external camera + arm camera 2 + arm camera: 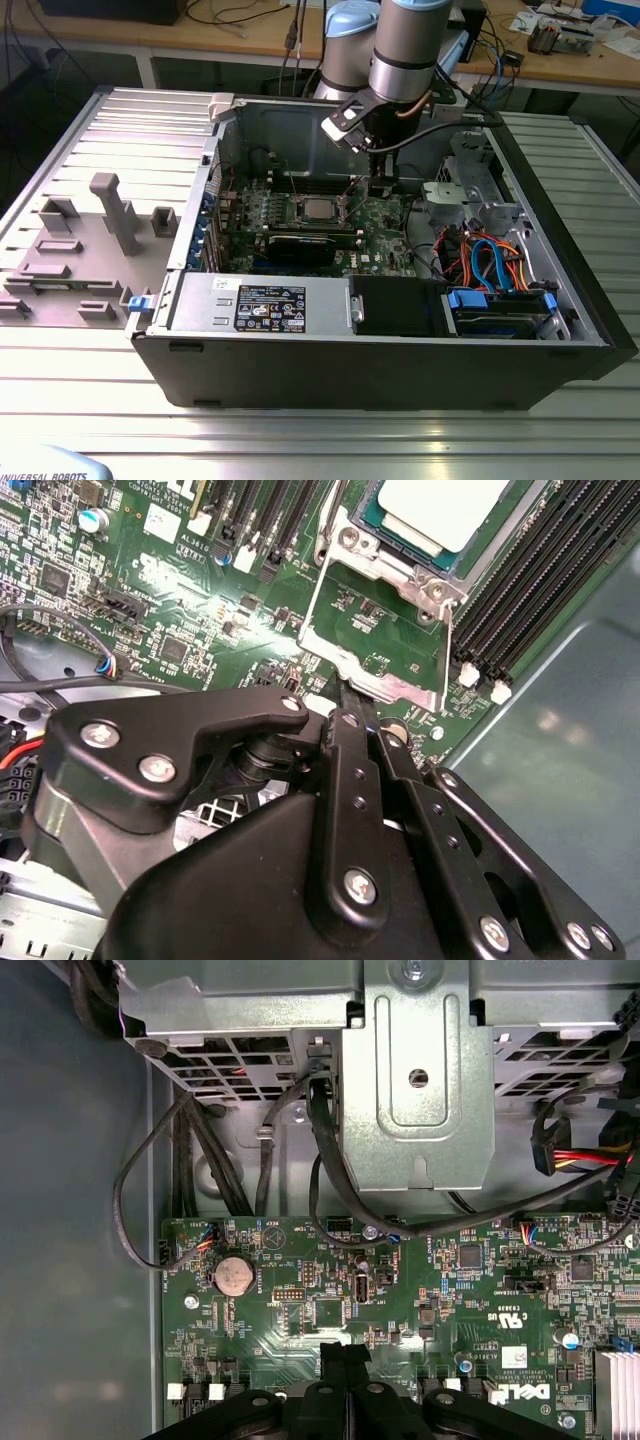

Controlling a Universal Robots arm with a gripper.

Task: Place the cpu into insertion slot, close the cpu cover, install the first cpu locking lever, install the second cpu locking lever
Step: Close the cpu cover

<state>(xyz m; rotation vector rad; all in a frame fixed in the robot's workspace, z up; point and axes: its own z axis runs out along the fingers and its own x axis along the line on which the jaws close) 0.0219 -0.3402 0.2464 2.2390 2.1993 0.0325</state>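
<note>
The cpu (318, 209) lies silvery face up in the insertion slot (395, 568), and in the second wrist view the cpu (440, 505) sits inside the slot's shiny rim. The cpu cover (395, 685) is swung open and lies over the green board, which shows through its square window. My gripper (345, 718) is shut, its tips right at the cover's free edge; whether they pinch it I cannot tell. In the exterior view the gripper (383, 188) hangs low inside the case, to the right of the socket. The closed fingertips (335, 1352) hover over the board.
A black graphics card (300, 248) lies in front of the socket. Black memory slots (540, 590) run beside it, close to the grey case wall (560, 760). Cables and a metal bracket (418, 1080) crowd the drive side. Grey fixtures (115, 210) stand outside on the exterior view's left.
</note>
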